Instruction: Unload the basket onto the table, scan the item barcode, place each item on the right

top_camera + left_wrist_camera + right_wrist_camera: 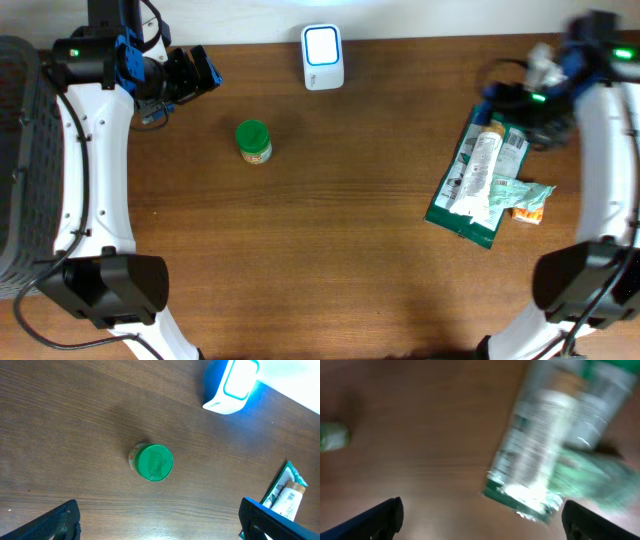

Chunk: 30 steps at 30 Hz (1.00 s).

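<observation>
the brown table (330, 250) carries everything, with the white scanner (323, 57) upright at its far edge, its lit blue window turned toward the open wood so a barcode can be shown to it.

the left gripper (160, 522) hangs to the left of the scanner, jaws spread wide and holding nothing. the right gripper (482, 517) hovers well to the right of the scanner, over the heap there, jaws also wide apart and empty.

that heap looks like the stock waiting to be scanned: a green pouch (470, 205) lying flat, a pale tube (480, 165) across it, and a small orange box (528, 212) at the side farthest from the scanner.

a jar (253, 141) with a green lid stands alone near the scanner, in front and to its left. which piece is up for scanning i cannot tell.

the print on the tube and pouch is too blurred to read, and the mark on the lid is too faint.
</observation>
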Motion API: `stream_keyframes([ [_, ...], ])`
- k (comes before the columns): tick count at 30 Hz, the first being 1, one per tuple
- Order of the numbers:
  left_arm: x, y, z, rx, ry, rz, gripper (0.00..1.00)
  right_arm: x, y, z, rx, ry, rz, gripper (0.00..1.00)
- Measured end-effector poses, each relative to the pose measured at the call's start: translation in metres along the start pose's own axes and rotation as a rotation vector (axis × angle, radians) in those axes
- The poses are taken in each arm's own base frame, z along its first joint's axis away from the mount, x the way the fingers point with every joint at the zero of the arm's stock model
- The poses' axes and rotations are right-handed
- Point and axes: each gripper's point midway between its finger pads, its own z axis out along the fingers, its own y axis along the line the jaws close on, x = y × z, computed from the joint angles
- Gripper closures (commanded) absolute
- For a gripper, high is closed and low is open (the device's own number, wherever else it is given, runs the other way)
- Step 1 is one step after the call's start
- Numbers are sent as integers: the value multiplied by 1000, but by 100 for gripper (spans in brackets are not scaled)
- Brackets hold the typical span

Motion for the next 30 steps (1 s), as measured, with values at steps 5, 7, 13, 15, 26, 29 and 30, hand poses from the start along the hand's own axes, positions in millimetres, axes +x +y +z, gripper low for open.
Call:
stream_keyframes([
  [5, 0, 0, 0, 0, 1, 0, 1, 4, 116, 19, -105, -59, -298, 2],
  [7, 0, 0, 0, 0, 0, 0, 1, 8, 128, 20, -116, -59, -329, 2],
  [13, 0, 0, 0, 0, 0, 0, 1, 9, 136, 24, -122, -56, -347, 2],
  [15, 0, 0, 0, 0, 0, 0, 1, 7, 137, 24, -124, -65, -349, 2],
  [26, 0, 0, 0, 0, 0, 0, 1, -4, 142, 23, -135, -117, -359, 2],
  [29, 0, 0, 0, 0, 0, 0, 1, -5, 142, 23, -135, -117, -359, 2],
  [30, 0, 0, 0, 0, 0, 0, 1, -4, 142, 23, -135, -117, -359, 2],
])
